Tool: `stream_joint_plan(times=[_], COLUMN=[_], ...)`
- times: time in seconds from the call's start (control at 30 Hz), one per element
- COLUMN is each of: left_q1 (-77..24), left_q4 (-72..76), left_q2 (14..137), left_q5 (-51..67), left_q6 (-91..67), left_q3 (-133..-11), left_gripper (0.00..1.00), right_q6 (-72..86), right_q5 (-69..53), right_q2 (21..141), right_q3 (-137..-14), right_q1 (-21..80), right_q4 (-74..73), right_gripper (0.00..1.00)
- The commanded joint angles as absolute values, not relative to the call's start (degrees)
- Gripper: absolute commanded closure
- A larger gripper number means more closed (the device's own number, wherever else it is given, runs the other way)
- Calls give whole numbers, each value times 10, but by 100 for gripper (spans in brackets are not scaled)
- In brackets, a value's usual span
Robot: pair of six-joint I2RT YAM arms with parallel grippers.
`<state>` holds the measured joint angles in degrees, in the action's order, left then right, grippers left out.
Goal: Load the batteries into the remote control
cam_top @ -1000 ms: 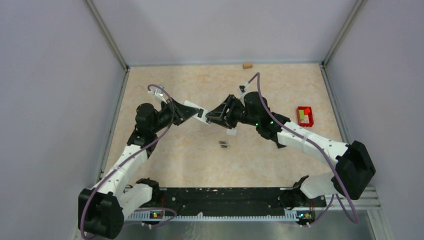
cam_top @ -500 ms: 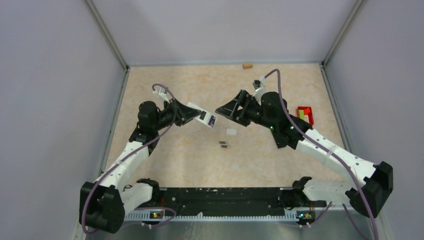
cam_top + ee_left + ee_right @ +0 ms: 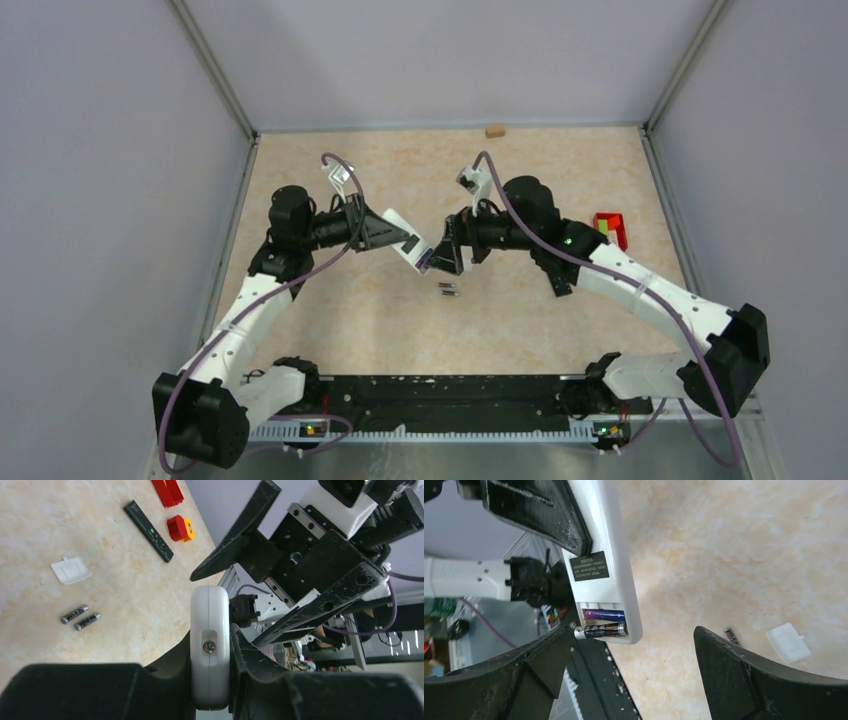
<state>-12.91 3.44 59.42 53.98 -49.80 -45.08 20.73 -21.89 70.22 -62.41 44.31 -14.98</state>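
My left gripper (image 3: 397, 238) is shut on the white remote control (image 3: 413, 250), holding it above the table by its front and back faces. The open battery bay faces my right wrist camera. A purplish battery (image 3: 604, 615) lies in it. Beside it, a dark battery (image 3: 601, 630) has one end sticking out past the bay's edge. My right gripper (image 3: 447, 250) is open wide at that end of the remote, its fingers (image 3: 524, 670) on either side and holding nothing. Two loose batteries (image 3: 448, 289) lie on the table below (image 3: 80, 617).
The white battery cover (image 3: 71, 570) lies on the table near the loose batteries. A black remote (image 3: 148, 530) and red blocks (image 3: 175, 527) lie further off. A red tray (image 3: 610, 230) stands at the right and a small brown block (image 3: 494, 130) by the back wall.
My right gripper drew back from the remote, opened wide and came back to its battery end. The left arm shifted the remote a little toward the right and tilted it.
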Motion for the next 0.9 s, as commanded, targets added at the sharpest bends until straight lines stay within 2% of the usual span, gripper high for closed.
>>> stream_joint_plan(times=[0.0,0.27,0.5,0.87], left_q1=[-131,-131,-130,-131], left_q4=[16,-24,-61,-82], left_q2=[602,624,630,635], left_q5=[612,631,628,623], left_q6=[-474,-471,-452,-434], left_q3=[-474,-485,-492,-491], left_gripper=[100,100,100,100], right_q6=[157,171,134,155], right_q5=[-360,-396,-374,-374], right_q2=[724,731,780,792], right_q3=[-644,-624,-664,-665], right_q1=[439,442,468,477], right_q4=[-122,-89,-152,-136], right_gripper=[5,2,3,11])
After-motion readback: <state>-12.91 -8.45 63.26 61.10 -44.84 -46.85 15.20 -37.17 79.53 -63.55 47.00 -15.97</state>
